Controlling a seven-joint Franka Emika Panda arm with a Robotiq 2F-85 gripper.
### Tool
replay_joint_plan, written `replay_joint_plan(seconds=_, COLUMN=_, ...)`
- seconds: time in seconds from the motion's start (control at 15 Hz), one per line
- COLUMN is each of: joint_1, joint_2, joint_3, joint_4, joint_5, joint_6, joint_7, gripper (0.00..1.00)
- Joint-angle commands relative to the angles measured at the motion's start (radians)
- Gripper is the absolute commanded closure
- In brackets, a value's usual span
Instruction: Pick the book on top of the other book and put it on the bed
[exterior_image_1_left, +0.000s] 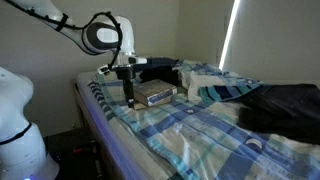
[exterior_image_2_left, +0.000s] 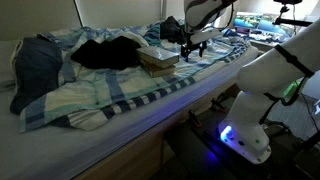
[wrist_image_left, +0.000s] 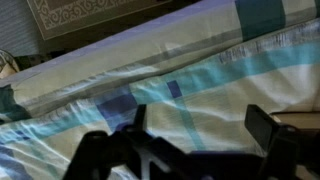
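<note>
Wrist view: black two-finger gripper (wrist_image_left: 198, 126), spread and empty over blue plaid bed (wrist_image_left: 200, 88), poised beside dark mottled book (exterior_image_1_left: 152, 91) atop tan book (exterior_image_2_left: 162, 67), presumably for grasping.

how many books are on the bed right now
2. The book on top lies stacked on the other book, both on the bed near its edge. More could be hidden under the rumpled bedding.

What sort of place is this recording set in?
Most likely a bedroom in a home. A large bed with plaid bedding fills both exterior views, a dark blanket lies rumpled on it, and a patterned rug shows beyond its edge in the wrist view.
</note>
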Motion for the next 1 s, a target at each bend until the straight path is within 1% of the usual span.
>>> replay_joint_plan(seconds=0.0, joint_1=0.017, joint_2=0.001, joint_3=-0.016, joint_4=0.002, joint_5=-0.009, joint_6=-0.004, joint_7=0.007, gripper=0.00)
replay_joint_plan(seconds=0.27, joint_1=0.052, joint_2=0.004, joint_3=0.003, joint_4=0.046, joint_5=0.014, joint_6=-0.065, joint_7=0.016, gripper=0.00)
replay_joint_plan(seconds=0.6, joint_1=0.099, joint_2=-0.020, joint_3=0.015, joint_4=0.141, joint_5=0.027, joint_6=-0.173, joint_7=0.019, gripper=0.00)
replay_joint_plan(seconds=0.8, joint_1=0.125, joint_2=-0.017, joint_3=0.039, joint_4=0.205, joint_5=0.017, joint_6=-0.204, joint_7=0.025, gripper=0.00)
replay_joint_plan(seconds=0.93, joint_1=0.144, joint_2=0.005, joint_3=0.058, joint_4=0.246, joint_5=0.010, joint_6=-0.200, joint_7=0.017, gripper=0.00)
